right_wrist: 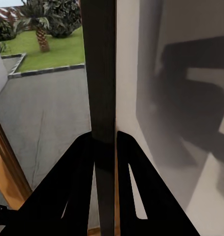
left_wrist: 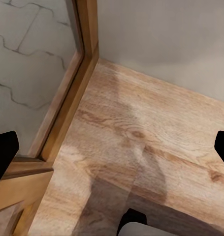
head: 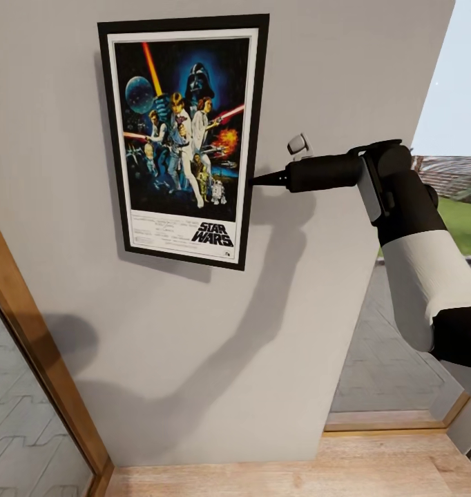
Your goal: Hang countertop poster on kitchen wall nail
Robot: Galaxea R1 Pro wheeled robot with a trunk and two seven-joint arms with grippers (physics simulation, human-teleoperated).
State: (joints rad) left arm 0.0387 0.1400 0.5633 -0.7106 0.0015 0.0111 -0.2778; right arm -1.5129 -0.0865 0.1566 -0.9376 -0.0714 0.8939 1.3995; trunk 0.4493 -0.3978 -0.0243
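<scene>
The upright rectangular Star Wars poster with thin black frame and white inner border stands against the plain light grey wall, high on it, well above the pale wood floor. The right gripper is clamped on the poster's right-hand frame edge. In the right wrist view the two black fingers close on either side of the dark frame edge, with the wall directly beside it.

**Step in hand.** This is judged to be the hanging step: the poster is off the bench and presented flat to the wall. No nail can be made out; if one is there, it is hidden behind the poster or too small to see. Whether the frame already rests on a nail cannot be told.

**Left arm.** The left gripper points down at the floor beside a wooden door frame near the foot of the wall. Its dark fingertips sit at opposite sides of the left wrist view, spread apart with nothing between them.

**Next move calls for:**
1. Confirm that the top of the frame is seated on the nail before releasing.
2. Part the right gripper gently, without dragging the edge sideways.
3. Withdraw away from the wall, clear of the frame.

**Risk.** Releasing an unseated poster would likely drop it to the floor.
</scene>
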